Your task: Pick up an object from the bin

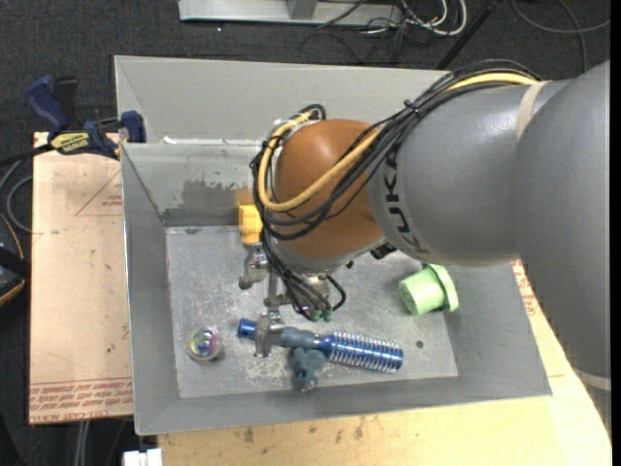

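Camera view: a blue hairbrush [354, 349] lies along the bin's [146, 260] front floor, end effector [267, 333] down at its handle end, clenched or released I cannot tell. Gripped so far off-centre, the brush could tip and slip out.
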Tool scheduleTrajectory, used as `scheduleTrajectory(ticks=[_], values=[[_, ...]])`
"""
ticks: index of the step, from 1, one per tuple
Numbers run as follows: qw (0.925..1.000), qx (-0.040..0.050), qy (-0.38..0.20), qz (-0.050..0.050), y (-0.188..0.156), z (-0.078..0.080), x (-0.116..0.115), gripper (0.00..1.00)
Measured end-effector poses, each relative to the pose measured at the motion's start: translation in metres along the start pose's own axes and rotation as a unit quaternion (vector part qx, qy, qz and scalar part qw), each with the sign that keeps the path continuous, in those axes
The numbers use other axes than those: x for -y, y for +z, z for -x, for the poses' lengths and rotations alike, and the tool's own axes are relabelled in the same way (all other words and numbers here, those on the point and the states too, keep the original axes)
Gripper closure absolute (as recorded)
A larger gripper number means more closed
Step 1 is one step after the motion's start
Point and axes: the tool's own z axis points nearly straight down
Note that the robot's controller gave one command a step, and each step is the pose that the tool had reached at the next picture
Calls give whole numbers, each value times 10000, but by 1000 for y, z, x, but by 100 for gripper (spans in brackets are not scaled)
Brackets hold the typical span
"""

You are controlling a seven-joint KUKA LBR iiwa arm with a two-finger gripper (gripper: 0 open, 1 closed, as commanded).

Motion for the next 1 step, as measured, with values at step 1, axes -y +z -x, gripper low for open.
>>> scheduleTrajectory(ticks=[1], values=[[10000,49,12,12,93,-20,40,0]])
